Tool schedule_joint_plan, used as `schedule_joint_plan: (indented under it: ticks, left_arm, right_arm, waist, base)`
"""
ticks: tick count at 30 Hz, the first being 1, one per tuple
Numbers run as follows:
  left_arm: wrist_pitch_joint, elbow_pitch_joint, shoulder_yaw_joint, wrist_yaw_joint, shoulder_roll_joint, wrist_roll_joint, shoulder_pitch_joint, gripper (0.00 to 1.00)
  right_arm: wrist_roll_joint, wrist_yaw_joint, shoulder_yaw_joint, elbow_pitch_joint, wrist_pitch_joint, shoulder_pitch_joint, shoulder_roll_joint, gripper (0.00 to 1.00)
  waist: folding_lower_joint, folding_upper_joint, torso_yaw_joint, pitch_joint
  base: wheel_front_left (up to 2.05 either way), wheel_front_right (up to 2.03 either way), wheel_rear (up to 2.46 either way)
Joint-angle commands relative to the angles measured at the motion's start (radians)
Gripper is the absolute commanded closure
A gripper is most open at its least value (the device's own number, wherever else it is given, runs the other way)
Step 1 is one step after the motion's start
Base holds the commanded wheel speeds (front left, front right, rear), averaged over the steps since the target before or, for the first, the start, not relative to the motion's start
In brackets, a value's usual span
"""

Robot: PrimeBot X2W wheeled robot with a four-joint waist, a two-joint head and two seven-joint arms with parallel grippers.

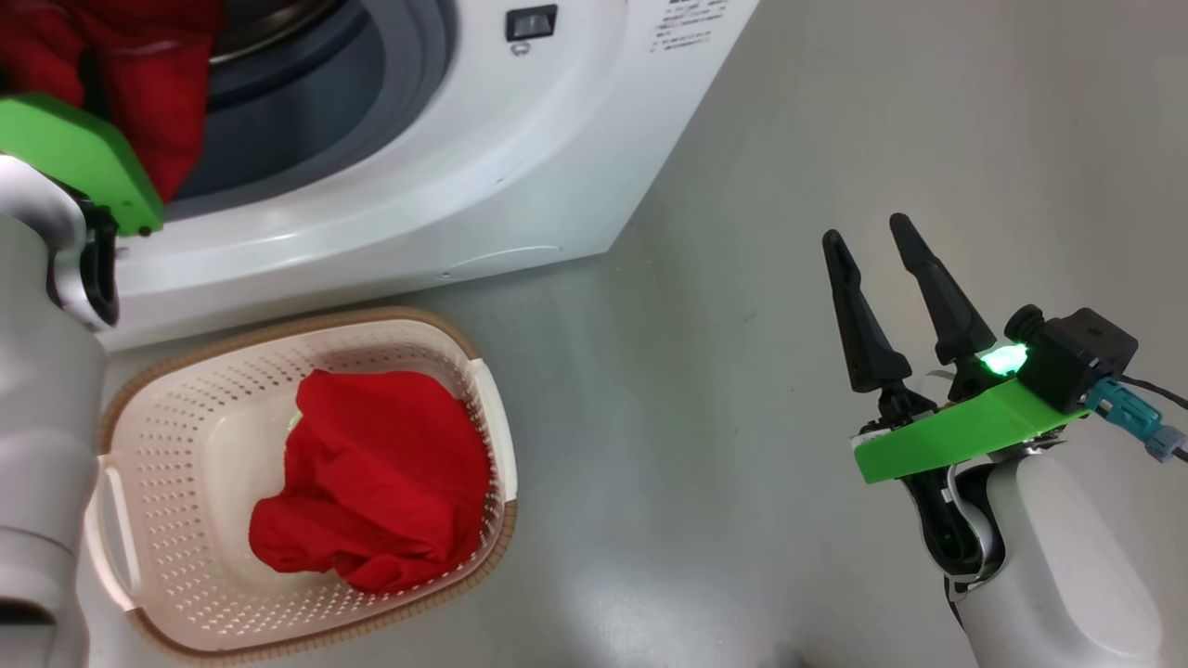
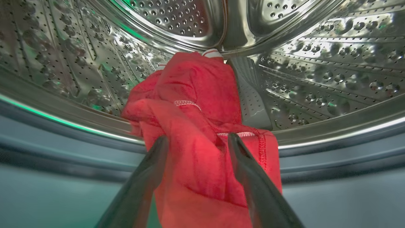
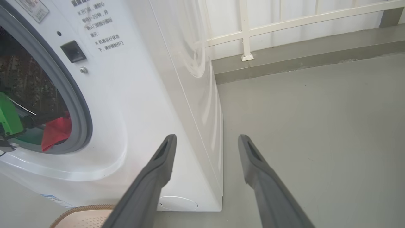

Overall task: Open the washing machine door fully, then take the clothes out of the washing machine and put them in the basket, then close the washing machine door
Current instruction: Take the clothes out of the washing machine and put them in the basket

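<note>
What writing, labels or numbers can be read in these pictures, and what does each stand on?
Printed lines on the washing machine front, right of the door opening: Chinese characters, too blurred to quote reliably.
Sticker at the upper left of the machine front: too small to read.
The same printed lines in the head view: too small to read.
Red garment in the drum: no print visible.
Basket: no text visible.
</note>
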Motion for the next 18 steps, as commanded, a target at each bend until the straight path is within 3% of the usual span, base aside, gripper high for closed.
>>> schedule_joint_plan:
  ticks: [1, 11, 13, 15, 16, 17, 18]
  left_arm:
    - [0.013, 0.000, 0.011, 0.011, 0.043, 0.007, -0.031, 0.00]
    - [0.063, 0.113, -0.018, 0.027, 0.034, 0.018, -0.103, 0.00]
    - [0.071, 0.126, -0.021, 0.030, 0.029, 0.017, -0.111, 0.20]
    - [0.067, 0.133, -0.024, 0.030, 0.024, 0.016, -0.115, 0.56]
    - [0.064, 0.136, -0.026, 0.028, 0.023, 0.016, -0.117, 0.90]
    - [0.060, 0.139, -0.028, 0.026, 0.022, 0.016, -0.118, 1.00]
    - [0.057, 0.142, -0.029, 0.024, 0.021, 0.015, -0.120, 1.00]
  right_arm:
    - [-0.006, 0.002, 0.024, -0.024, -0.012, 0.003, 0.004, 0.00]
    - [-0.004, 0.002, 0.025, -0.017, -0.012, -0.005, 0.012, 0.00]
    - [-0.003, 0.002, 0.027, -0.015, -0.012, -0.007, 0.014, 0.00]
    - [-0.002, 0.002, 0.027, -0.013, -0.012, -0.010, 0.016, 0.00]
    - [-0.002, 0.002, 0.027, -0.012, -0.012, -0.011, 0.016, 0.00]
    - [-0.002, 0.002, 0.028, -0.011, -0.012, -0.013, 0.016, 0.00]
    - [-0.001, 0.002, 0.028, -0.010, -0.012, -0.014, 0.016, 0.00]
  waist:
    - [0.0000, -0.0001, -0.007, 0.006]
    - [0.0000, -0.0001, -0.015, 0.014]
    - [0.0000, -0.0001, -0.015, 0.015]
    - [0.0000, -0.0001, -0.014, 0.014]
    - [0.0000, -0.0001, -0.014, 0.014]
    - [0.0000, -0.0001, -0.014, 0.013]
    - [0.0000, -0.0001, -0.014, 0.012]
  base:
    - [0.00, 0.00, 0.00]
    - [0.00, 0.00, 0.00]
    - [0.00, 0.00, 0.00]
    - [0.00, 0.00, 0.00]
    - [0.00, 0.00, 0.00]
    - [0.00, 0.00, 0.00]
    - [0.00, 0.00, 0.00]
